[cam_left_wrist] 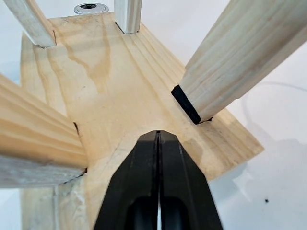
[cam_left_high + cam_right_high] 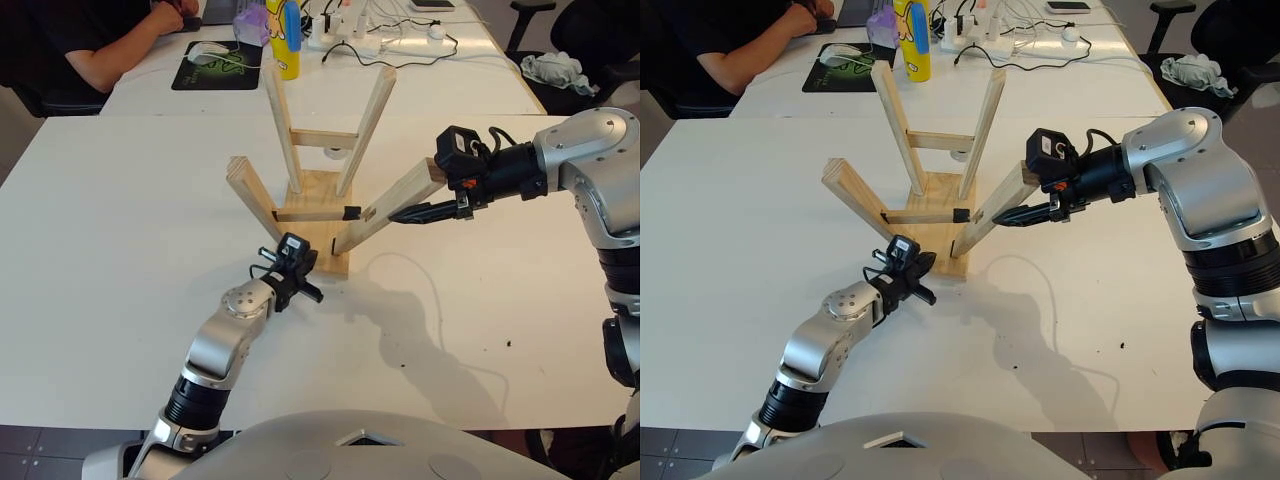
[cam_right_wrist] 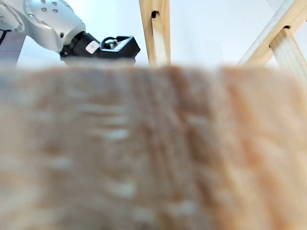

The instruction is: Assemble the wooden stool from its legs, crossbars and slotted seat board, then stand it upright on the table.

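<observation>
The left pincer (image 1: 158, 139) is pressed fully together with nothing in it. Its tip is over the near edge of the pale wooden slotted seat board (image 1: 110, 76), which lies flat on the white surface (image 2: 120, 260). The right pincer (image 2: 425, 212) sits just under the upper end of the slanted light-wood leg (image 2: 382, 214). Whether it has hold of that leg cannot be told.

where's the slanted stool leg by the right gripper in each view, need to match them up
Left eye: slanted leg, right of centre, rising rightward from the seat board.
Right eye: same leg, nearer centre.
Left wrist: thick leg beyond the jaws, black strip at its foot.
Right wrist: probably the blurred wood across the foreground.
Shared landmark: left gripper, jaws shut, at the board.
</observation>
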Controlling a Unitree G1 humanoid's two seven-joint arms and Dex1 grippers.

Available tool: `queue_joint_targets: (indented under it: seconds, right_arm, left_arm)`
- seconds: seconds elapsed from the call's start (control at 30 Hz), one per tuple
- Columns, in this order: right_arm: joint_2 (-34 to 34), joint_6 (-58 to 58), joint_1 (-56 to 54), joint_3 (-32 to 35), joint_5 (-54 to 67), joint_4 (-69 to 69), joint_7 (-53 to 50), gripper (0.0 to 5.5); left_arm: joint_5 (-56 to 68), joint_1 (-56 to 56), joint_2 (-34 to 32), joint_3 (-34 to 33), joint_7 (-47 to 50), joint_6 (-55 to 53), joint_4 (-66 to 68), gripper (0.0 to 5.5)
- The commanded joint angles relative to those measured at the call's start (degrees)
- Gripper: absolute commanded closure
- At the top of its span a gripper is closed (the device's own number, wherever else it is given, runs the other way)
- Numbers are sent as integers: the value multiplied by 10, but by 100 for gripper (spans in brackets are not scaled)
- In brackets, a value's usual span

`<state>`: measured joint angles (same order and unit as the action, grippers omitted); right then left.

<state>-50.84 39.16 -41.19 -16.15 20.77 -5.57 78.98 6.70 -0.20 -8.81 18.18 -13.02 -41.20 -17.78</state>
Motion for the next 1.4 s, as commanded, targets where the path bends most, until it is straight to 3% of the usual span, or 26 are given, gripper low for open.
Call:
queue_joint_targets:
  seconds: [0.03, 0.67, 1.03, 1.4]
  right_arm:
    - [13, 25, 27, -35, 4, 5, 19, 342]
    - [120, 14, -47, -78, -42, 54, -20, 342]
    - [156, -38, -85, -89, -96, 209, -36, 342]
    - [177, -112, -110, -133, -137, 163, -23, 342]
  left_arm:
    - [-7, 25, -12, -10, 5, -30, 36, 550]
    - [25, 73, -18, -9, -23, -51, 47, 550]
    - [24, 69, -15, -9, -26, -35, 70, 550]
    - [23, 57, -19, -18, -32, -20, 92, 550]
